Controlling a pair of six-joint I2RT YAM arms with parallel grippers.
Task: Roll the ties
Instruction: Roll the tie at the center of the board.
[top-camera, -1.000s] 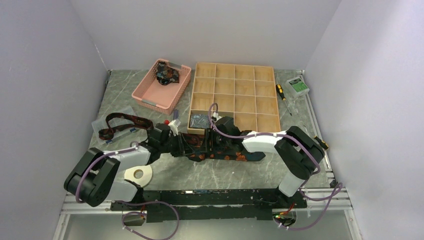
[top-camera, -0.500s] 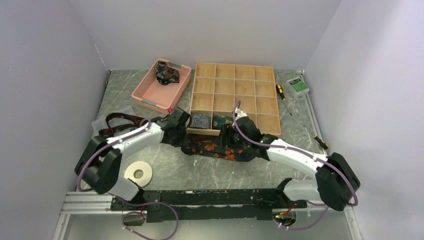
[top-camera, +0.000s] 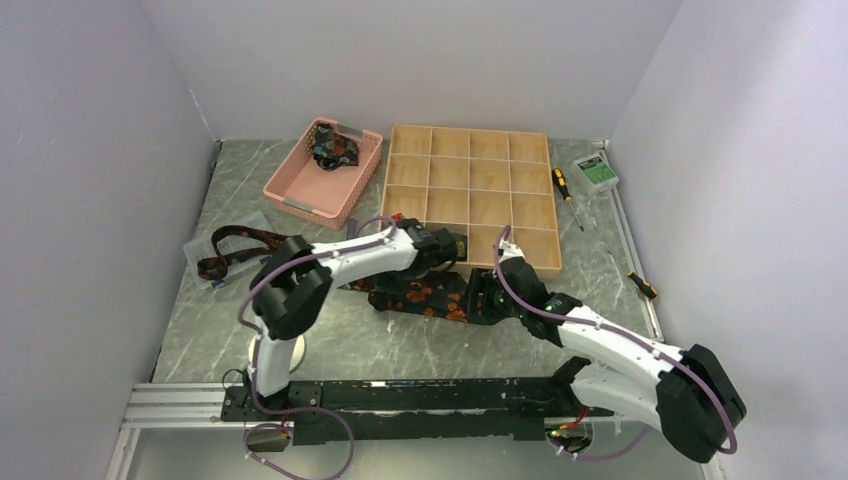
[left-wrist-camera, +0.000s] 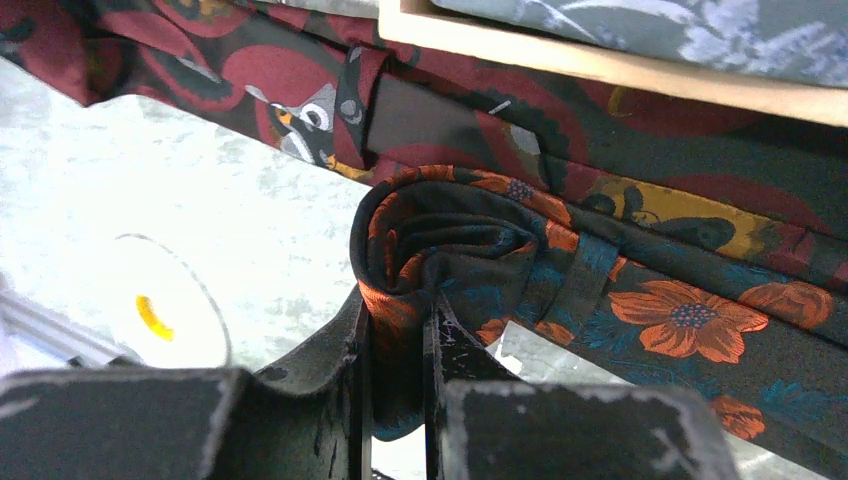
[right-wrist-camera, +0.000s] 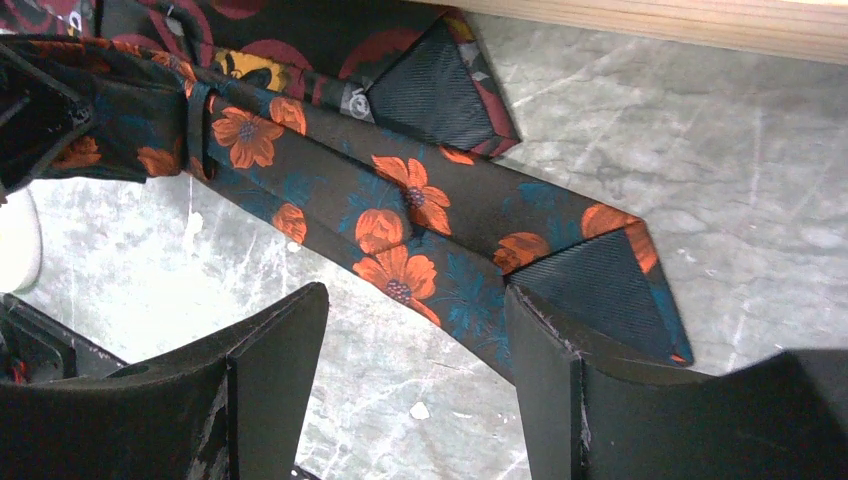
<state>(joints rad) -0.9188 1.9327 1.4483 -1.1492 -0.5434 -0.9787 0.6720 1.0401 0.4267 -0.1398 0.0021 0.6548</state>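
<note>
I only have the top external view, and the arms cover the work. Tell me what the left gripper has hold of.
Observer: The left gripper is pinched shut on the coiled end of the orange-flower tie.
Operator: Report the right gripper.
Observer: The right gripper is open, its fingers on either side of that tie's flat stretch near the wide pointed end.
Operator: Name what lies next to that tie.
Observer: A maroon tie lies alongside it, with its point close to the edge of the wooden tray.
</note>
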